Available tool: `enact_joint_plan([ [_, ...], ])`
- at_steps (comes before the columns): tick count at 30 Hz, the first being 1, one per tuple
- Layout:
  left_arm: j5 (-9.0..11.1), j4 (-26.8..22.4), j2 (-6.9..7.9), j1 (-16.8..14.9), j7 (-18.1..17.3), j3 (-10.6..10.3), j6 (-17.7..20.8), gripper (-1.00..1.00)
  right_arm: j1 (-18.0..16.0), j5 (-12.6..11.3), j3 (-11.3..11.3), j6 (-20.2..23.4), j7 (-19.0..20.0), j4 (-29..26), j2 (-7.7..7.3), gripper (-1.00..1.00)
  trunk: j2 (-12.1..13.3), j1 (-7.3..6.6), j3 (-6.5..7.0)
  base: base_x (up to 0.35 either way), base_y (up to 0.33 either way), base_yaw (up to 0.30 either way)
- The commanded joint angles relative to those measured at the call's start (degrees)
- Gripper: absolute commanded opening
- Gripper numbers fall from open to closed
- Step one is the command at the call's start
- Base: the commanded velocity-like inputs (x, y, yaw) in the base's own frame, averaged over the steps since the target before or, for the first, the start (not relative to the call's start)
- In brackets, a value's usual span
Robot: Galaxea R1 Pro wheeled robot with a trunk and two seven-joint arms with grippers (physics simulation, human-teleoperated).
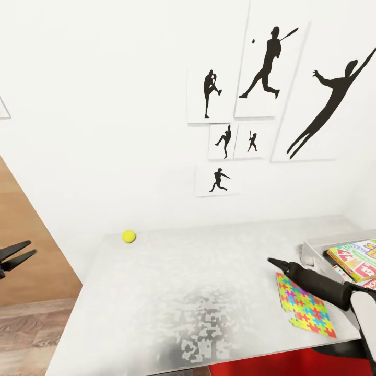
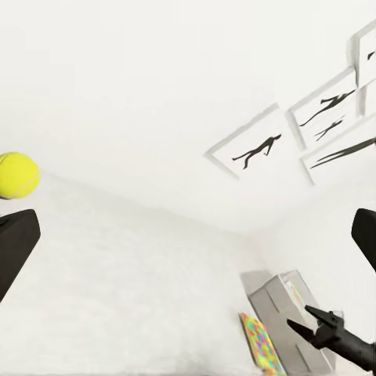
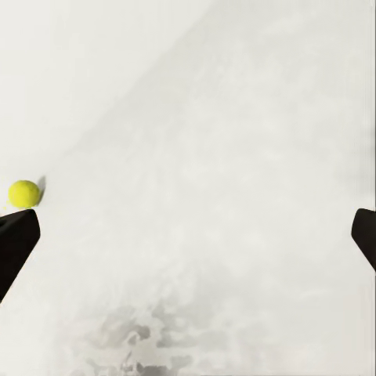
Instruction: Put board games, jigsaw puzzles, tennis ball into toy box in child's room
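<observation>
While my left gripper (image 1: pixel 23 251) hangs off the left edge of the table (image 1: pixel 172 292), over the wood-plank floor (image 1: pixel 26 250), its two fingers stand spread with nothing between them. Further right, the tennis ball (image 1: pixel 129 236) sits alone near the table's far left corner, close to the white wall (image 1: pixel 104 104). Black sports-silhouette posters (image 1: pixel 263 78) hang on that wall above the mottled grey top. My right gripper (image 1: pixel 277 262) reaches over the near right part of the table, above a jigsaw puzzle (image 1: pixel 303 308) lying flat by the front edge; my arm covers part of it. From the head view I cannot tell its state, but the right wrist view shows the fingers wide apart and empty. At the far right the toy box (image 1: pixel 313 245) holds colourful board games (image 1: pixel 357 258), cut off by the frame
</observation>
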Motion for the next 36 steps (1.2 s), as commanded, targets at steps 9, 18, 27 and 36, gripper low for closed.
enact_joint_plan([
  [9,0.1,0.0,0.02,-0.1,0.0,-1.6,0.4,1.0,-8.0,0.2,3.9,0.3,-16.1,5.1,0.5,1.0,-0.1,0.0,-0.07,0.0,0.0,0.0],
  [18,0.1,0.0,0.07,-0.1,0.0,-3.2,0.4,1.0,-13.2,0.2,4.6,0.3,-23.6,11.1,0.76,1.0,-0.1,0.0,-0.07,0.0,0.0,0.0],
  [27,0.0,0.0,0.08,-0.1,0.0,-3.9,0.4,1.0,-17.6,0.2,5.9,0.3,-30.6,15.8,1.7,1.0,-0.1,0.0,-0.07,0.0,0.0,0.0],
  [36,0.0,0.0,0.08,-0.1,0.0,-4.0,0.4,1.0,-19.3,0.3,6.8,0.3,-34.6,18.1,2.66,1.0,-0.1,0.0,-0.07,0.0,0.0,0.0],
])
